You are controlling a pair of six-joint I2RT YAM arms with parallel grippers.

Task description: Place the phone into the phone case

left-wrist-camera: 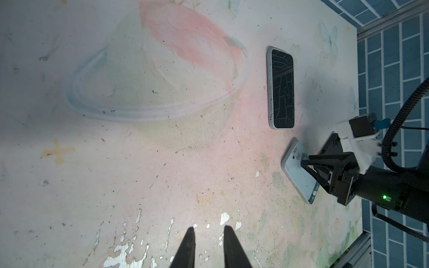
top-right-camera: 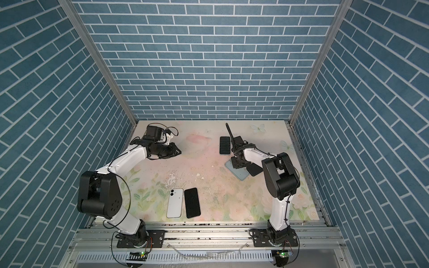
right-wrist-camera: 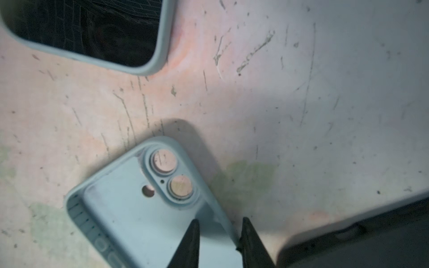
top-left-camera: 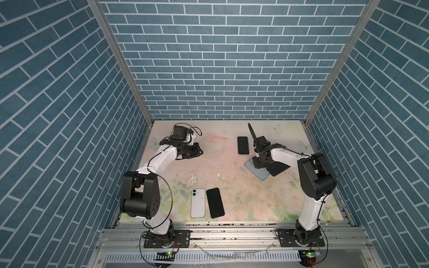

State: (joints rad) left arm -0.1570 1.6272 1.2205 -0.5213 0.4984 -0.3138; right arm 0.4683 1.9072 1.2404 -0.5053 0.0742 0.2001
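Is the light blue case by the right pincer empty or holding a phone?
Empty: the light blue case lies open side up, its inner floor bare, the tabletop showing through its camera cutouts.

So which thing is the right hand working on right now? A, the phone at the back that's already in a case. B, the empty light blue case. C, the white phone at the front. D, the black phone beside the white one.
B: in the right wrist view the right hand has one finger inside and one outside a side wall of the empty light blue case.
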